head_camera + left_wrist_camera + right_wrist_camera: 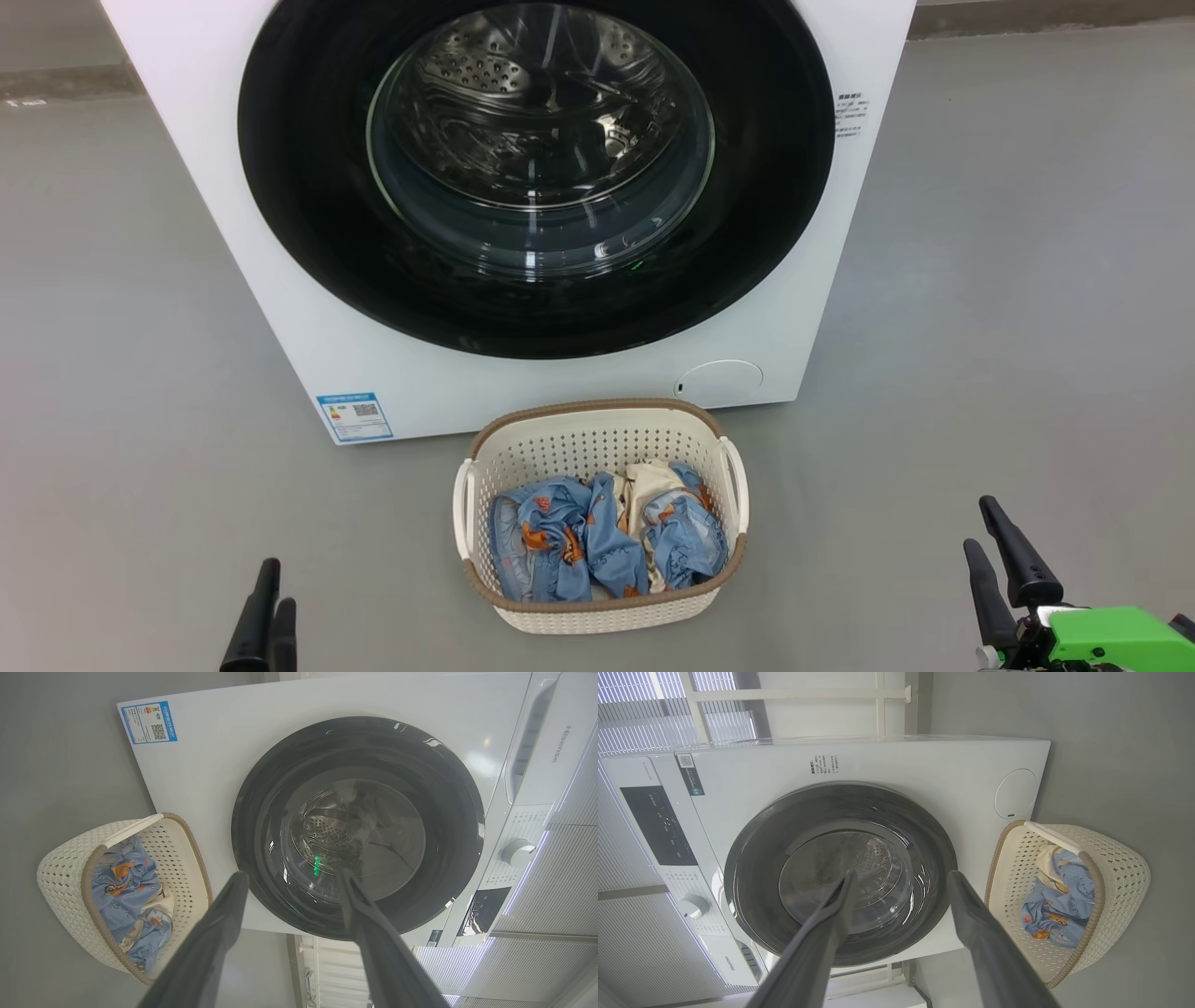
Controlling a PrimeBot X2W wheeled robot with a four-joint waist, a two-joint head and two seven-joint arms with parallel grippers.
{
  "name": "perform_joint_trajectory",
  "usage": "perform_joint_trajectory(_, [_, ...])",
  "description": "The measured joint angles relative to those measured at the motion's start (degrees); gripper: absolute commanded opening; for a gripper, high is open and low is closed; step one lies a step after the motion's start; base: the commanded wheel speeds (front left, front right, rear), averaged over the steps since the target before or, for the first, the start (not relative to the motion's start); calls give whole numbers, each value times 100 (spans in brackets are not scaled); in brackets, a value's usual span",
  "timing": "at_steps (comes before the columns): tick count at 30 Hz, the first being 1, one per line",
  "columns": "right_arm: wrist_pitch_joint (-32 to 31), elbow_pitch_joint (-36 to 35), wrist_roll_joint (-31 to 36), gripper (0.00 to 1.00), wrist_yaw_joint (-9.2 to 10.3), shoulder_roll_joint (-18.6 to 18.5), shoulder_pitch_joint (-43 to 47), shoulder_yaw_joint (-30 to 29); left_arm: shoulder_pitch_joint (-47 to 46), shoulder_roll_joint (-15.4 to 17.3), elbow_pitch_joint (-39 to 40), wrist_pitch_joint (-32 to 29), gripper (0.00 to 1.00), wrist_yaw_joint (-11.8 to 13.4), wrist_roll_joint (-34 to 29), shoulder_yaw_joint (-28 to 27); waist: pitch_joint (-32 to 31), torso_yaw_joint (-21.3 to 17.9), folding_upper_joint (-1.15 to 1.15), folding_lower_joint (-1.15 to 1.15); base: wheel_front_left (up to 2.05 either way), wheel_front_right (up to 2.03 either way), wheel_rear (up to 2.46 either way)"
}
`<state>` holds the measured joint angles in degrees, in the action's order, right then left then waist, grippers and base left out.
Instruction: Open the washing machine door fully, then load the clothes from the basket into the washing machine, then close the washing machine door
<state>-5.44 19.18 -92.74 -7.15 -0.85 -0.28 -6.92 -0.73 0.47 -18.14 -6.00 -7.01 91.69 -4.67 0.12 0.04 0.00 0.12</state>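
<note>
The white washing machine (pixel 280 280) fills the top of the head view, and its round black-rimmed door (pixel 299 205) lies flat against the front, with the steel drum visible through the glass. On the floor in front of it stands the cream basket (pixel 597 439), holding the light-blue and cream clothes (pixel 597 537). My left gripper (pixel 269 602) is low at the bottom left and my right gripper (pixel 985 537) at the bottom right, both well short of the basket. Seen from the wrists, the left gripper (pixel 289 877) and right gripper (pixel 901 877) stand open and empty, pointing at the door (pixel 261 779) (pixel 752 858).
Grey floor (pixel 980 327) stretches on both sides of the machine and around the basket (pixel 60 868) (pixel 1120 858). The machine's control panel with a dial (pixel 516 851) (pixel 693 905) is at its top. A white frame and slatted blinds (pixel 714 723) stand beside the machine.
</note>
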Motion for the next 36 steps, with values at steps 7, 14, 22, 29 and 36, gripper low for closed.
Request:
perform_joint_trajectory(7, [111, -67, 0, 100, 0, -1, -17, 98, -7, 9, 120, 108, 100, 1, -26, 41, 13, 0, 0, -11, 0, 0, 0])
perform_joint_trajectory(14, [235, -159, 63, 100, 0, -19, -74, 191, -25, 60, 203, 263, 100, 1, -233, 153, 13, 0, 0, -11, 0, 0, 0])
perform_joint_trajectory(22, [361, -276, 375, 100, 0, -100, -135, 350, -71, 135, 278, 407, 100, 1, -577, 234, 15, -1, 0, -11, 0, 0, 0])
perform_joint_trajectory(29, [491, -393, 771, 100, 0, -159, -209, 500, -139, 219, 316, 523, 100, 1, -1074, 300, 18, 0, 0, -12, 0, 0, 0])
perform_joint_trajectory(36, [609, -402, 1460, 100, 0, -212, -304, 558, -153, 309, 323, 645, 100, 1, -1720, 432, 12, 6, 0, -12, 0, 0, 0])
